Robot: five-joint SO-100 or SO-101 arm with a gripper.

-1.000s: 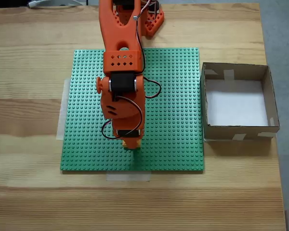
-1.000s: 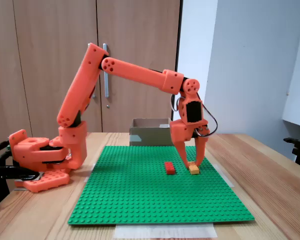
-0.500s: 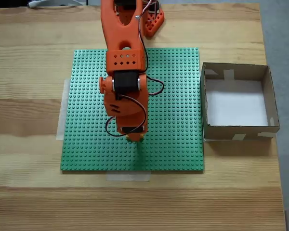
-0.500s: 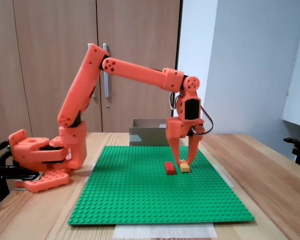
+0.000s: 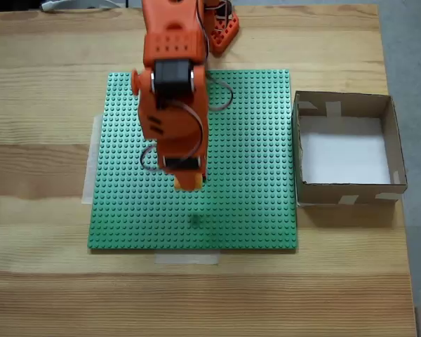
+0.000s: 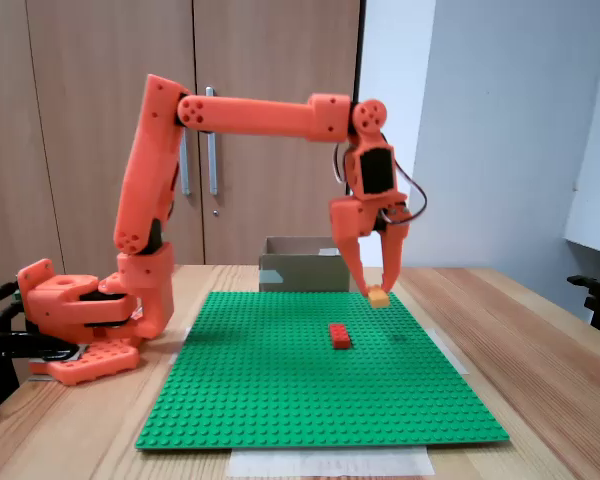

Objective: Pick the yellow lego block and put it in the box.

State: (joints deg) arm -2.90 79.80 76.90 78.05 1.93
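Observation:
The yellow lego block (image 6: 378,297) hangs in the air above the green baseplate (image 6: 280,400), pinched between the tips of my orange gripper (image 6: 376,291), which is shut on it. From above, my gripper (image 5: 188,182) points down over the middle of the baseplate (image 5: 252,210), left of the box. The box (image 5: 344,193) is square brown cardboard with a white bottom and pale tape on its rim; it sits off the plate's right edge. In the side fixed view the box (image 6: 300,272) stands behind the plate, beyond the gripper.
A red brick (image 6: 339,336) lies on the baseplate, below and left of the held block in the side fixed view. The arm's base (image 6: 80,310) is at the table's left end there. Wooden cabinet doors stand behind.
The gripper closed on the yellow block on the plate, then lifted it clear. The arm has risen almost straight up; the red brick stayed put.

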